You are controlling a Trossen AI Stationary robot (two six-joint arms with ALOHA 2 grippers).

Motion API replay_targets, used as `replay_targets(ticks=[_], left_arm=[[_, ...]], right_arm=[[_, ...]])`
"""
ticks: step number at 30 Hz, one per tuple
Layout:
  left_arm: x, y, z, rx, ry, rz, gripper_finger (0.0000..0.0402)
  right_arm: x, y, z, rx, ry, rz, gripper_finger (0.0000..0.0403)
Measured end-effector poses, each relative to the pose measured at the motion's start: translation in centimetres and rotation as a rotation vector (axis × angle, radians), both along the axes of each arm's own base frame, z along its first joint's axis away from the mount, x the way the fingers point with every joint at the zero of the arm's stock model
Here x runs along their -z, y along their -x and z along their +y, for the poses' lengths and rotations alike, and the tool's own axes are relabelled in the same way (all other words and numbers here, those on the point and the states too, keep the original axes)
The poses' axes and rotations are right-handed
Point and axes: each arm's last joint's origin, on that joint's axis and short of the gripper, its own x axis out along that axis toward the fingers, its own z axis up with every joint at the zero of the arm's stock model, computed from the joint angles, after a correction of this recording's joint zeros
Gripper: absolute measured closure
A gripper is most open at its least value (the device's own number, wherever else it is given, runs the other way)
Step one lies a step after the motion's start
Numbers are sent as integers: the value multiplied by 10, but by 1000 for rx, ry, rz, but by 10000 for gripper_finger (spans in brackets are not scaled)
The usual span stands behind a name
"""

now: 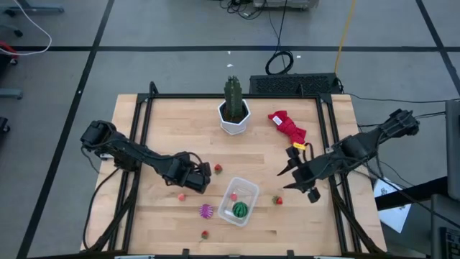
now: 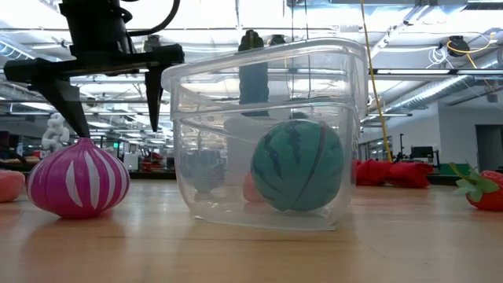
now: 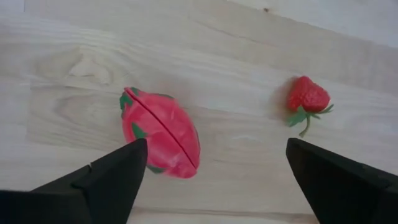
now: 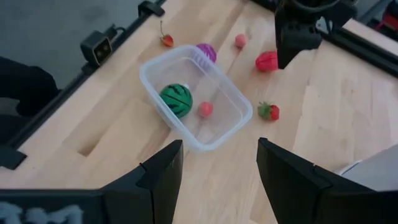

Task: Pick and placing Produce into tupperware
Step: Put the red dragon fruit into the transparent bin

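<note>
Inside the tupperware [image 1: 238,201] sit the green striped ball [image 1: 240,210] and a pink bit [image 4: 205,109]; just beside it, left end effector [image 1: 202,177] spread over the red piece [image 3: 163,132]; right end effector [image 4: 217,163] parted, empty.

Strawberry [image 2: 481,191] cut by the low view's edge; cactus [image 2: 253,71] blurred behind tupperware [image 2: 267,134].

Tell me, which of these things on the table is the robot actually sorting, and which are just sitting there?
Job: tupperware, watermelon ball, purple onion, red piece, strawberry.
Lying about: cactus in its white pot, red cloth.
</note>
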Motion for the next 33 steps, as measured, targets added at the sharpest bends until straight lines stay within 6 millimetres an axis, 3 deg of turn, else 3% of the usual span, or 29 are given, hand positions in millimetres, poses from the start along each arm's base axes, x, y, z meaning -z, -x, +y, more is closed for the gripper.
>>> replay_targets(ticks=[10, 19, 33], left_arm=[[0, 2, 0, -126, 47, 4, 9], [1, 5, 3, -227, 89, 38, 9], [26, -9, 18, -302, 153, 150, 9]], right_arm=[[-16, 32, -13, -18, -23, -42, 206], [-19, 43, -19, -18, -33, -60, 206], [40, 53, -25, -6, -10, 10, 206]])
